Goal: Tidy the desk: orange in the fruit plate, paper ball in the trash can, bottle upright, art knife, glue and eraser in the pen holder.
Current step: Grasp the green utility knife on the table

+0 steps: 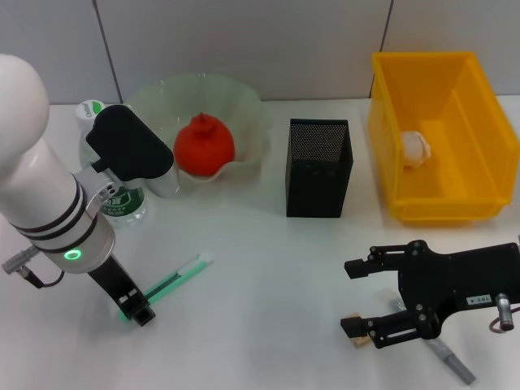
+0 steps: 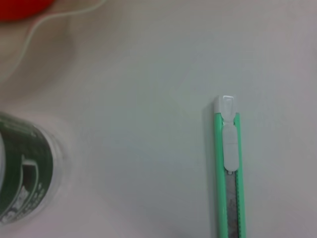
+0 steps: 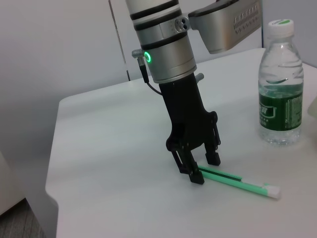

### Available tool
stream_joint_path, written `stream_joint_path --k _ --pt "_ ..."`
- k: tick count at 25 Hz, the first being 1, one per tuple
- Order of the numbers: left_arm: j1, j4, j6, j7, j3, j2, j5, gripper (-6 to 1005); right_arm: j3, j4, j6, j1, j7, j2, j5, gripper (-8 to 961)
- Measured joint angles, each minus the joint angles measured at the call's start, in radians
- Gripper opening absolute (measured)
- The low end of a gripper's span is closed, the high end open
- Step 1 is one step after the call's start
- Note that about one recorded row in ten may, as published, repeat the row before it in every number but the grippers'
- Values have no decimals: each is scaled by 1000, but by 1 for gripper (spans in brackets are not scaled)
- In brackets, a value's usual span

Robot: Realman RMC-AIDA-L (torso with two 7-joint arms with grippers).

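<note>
Overall, a plain white bench (image 1: 268,292) is seen, backed by a pale grey panelled wall (image 1: 268,41); in the right wrist view the bench's rounded near-left corner and a strip of grey floor (image 3: 20,218) below it are shown.

The left hand (image 3: 199,167) is lowered at the near left, fingertips on or just above the bench, straddling the near end of the green art knife (image 1: 173,279). The jaws are parted to either side of the knife; whether it is actually touched cannot be told. The knife lies flat, its white capped end pointing far-right.

The right hand (image 1: 356,297) is held low at the near right, jaws wide apart and empty. A small tan item (image 1: 356,342), apparently the eraser, lies just under its near finger, and a grey stick (image 1: 451,360), possibly the glue, lies beneath the hand.

The bottle (image 3: 281,84) stands upright at the far left, beside the translucent fruit plate (image 1: 244,106), in which the orange (image 1: 204,146) rests. The black mesh pen holder (image 1: 318,166) stands at centre. The paper ball (image 1: 415,148) lies inside the yellow bin (image 1: 471,199) at the far right.
</note>
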Motion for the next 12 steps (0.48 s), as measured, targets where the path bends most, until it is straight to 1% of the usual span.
stream_joint_path --k 6,12 --pt "-1 0 2 1 0 0 -1 503 7 2 3 2 -1 0 -2 823" --pt "-2 0 4 1 0 0 -2 409 8 4 3 4 -5 0 -2 822"
